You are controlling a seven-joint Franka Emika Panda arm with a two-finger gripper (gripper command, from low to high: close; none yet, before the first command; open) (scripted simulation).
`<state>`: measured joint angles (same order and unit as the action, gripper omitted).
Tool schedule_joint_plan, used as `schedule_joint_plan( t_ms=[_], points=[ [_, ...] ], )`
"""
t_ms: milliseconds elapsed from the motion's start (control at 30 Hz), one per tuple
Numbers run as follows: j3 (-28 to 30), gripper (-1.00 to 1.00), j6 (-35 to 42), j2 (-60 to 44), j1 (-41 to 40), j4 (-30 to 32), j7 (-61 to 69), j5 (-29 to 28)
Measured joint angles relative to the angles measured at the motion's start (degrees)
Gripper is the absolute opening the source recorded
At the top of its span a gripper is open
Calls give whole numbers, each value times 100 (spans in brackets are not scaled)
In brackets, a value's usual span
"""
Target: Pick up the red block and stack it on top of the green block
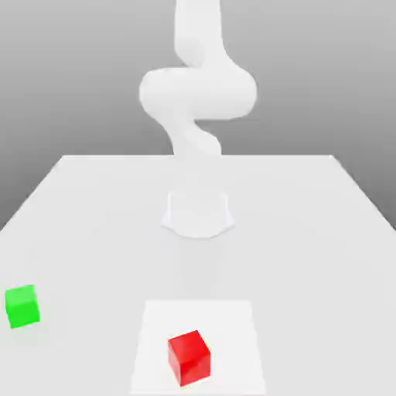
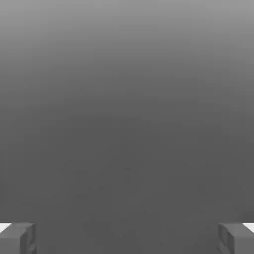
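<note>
On the white table [image 1: 93,201], the red block [image 1: 189,357] lies nearest at 6 o'clock from the arm's base [image 1: 198,214], the green block [image 1: 22,305] at 8 o'clock, while the gripper [image 2: 127,238] is spread wide, empty, neither block between its fingers [image 2: 20,237].

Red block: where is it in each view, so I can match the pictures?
Exterior view: red block near the bottom edge, on a paler square, to the exterior view's right of the green block.
Hand view: the open gripper over plain grey.
Shared landmark: the arm, which carries that gripper.
</note>
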<state>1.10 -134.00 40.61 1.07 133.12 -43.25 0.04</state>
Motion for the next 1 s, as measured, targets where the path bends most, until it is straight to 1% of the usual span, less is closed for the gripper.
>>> schedule_joint_plan(
  t_ms=[533,767,933,967,1000],
  points=[
    [514,0,-1425,-3360,435,856,1814,242],
    [497,0,-2043,-4808,375,1227,2531,251],
    [332,0,-2837,-5845,245,1145,2766,437],
    [292,-100,-2982,-6018,213,1119,2795,475],
    [292,-100,-2982,-6018,213,1119,2795,475]
  ],
)
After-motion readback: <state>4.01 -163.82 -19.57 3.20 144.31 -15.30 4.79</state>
